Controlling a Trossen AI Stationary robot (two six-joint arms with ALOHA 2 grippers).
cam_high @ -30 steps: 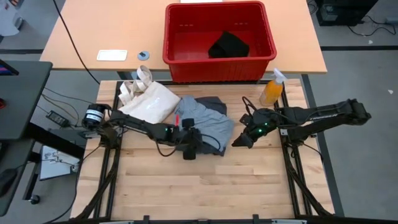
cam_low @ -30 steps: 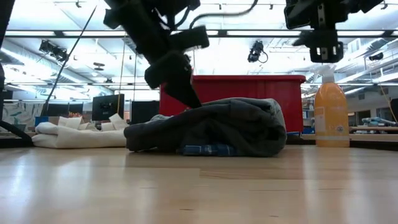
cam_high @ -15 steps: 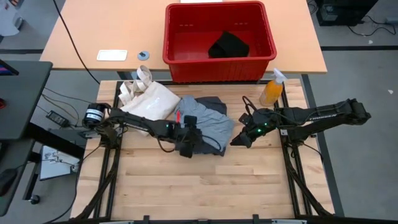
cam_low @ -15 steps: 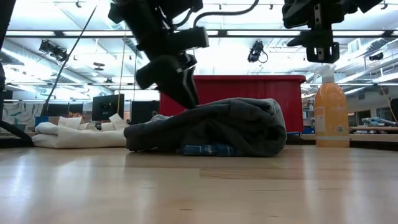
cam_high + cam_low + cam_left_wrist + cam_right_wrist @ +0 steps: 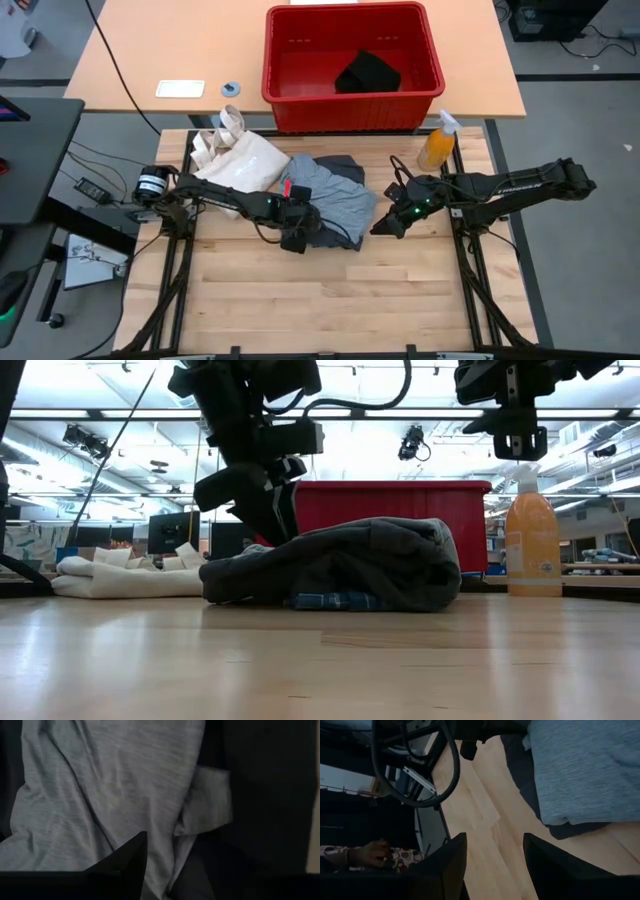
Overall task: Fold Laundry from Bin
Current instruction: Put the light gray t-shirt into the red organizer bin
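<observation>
Grey jersey cloth, a light grey garment [image 5: 335, 195] lying rumpled over a dark charcoal-grey piece [image 5: 338, 238], makes a low heap in the middle of the pale wooden counter [image 5: 330, 300]; a strip of blue-and-white plaid shirt [image 5: 335, 600] peeks from under it in the low view. One black folded piece [image 5: 367, 72] is left in the large red plastic bin [image 5: 352, 105], which stands on the far table. The heap looks soft, light and limp, likely to sag and drag its neighbours along, so a hem or corner at the edge seems the best place to pinch.

Left end effector [image 5: 296, 238] is low at the heap's near-left edge; whether it grips cloth I cannot tell. Right end effector [image 5: 494, 862] hovers above the counter just beside the heap's right edge, its jaws parted and empty.

Around these sit a cream-white cloth tote bag [image 5: 240, 165] touching the heap's left side and an orange spray bottle [image 5: 437, 143] near the bin.
</observation>
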